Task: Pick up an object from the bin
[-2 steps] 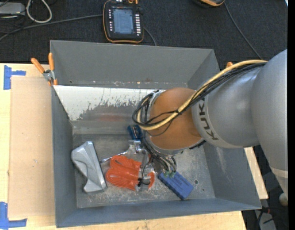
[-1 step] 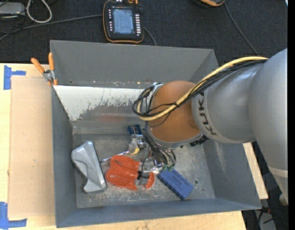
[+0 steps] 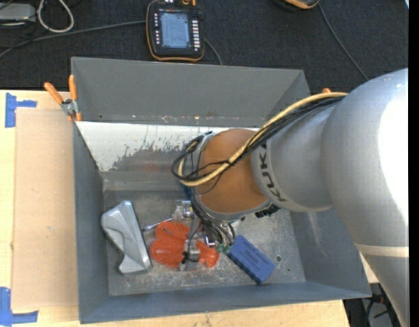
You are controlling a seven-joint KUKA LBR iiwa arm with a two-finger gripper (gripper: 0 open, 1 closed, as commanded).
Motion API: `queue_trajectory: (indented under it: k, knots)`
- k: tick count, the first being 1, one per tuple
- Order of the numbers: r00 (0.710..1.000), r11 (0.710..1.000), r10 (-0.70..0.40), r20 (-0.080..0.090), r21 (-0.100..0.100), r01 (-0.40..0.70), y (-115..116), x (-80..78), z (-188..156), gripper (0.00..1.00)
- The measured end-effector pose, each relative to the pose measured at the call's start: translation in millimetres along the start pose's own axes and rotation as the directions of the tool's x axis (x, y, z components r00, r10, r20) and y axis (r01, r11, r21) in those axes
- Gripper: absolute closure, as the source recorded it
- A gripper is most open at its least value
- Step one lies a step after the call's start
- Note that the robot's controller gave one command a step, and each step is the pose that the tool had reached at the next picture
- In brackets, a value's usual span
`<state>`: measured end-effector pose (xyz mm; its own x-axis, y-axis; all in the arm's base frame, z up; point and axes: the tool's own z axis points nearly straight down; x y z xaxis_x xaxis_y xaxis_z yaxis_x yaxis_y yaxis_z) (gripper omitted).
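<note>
Found the gripper [image 3: 193, 249] low in the lower centre of the frame, down against a crumpled orange thing [image 3: 167, 247] on the floor of the bin [image 3: 195, 101]. Could not tell whether clenched or released, with the orange wrist cover [image 3: 226, 172] masking most of it. Noted a curved grey piece [image 3: 127, 237] just left of the orange thing and a blue block [image 3: 250, 259] just right.

1. Tool [image 3: 193, 249]: tip lost in clutter, too small to tell its state.
2. Orange crumpled thing [image 3: 165, 247]: right part hidden behind tool; can't tell if 1 piece or 2.
3. Blue block [image 3: 253, 259]: upper-left end hidden under wrist cables.
4. Bin [image 3: 189, 101]: mid floor hidden by arm's orange cover [image 3: 226, 172].
5. Arm [image 3: 359, 182]: cut off at right & bottom edges.
</note>
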<state>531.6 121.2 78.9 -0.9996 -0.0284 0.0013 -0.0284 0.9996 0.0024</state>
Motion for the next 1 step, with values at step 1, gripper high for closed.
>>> queue_trajectory:
  k: [1]
  knots:
    - [0.998, 0.998, 0.06, 0.004, 0.001, -0.06, -11.5, 5.6, 4.6, 1.0]
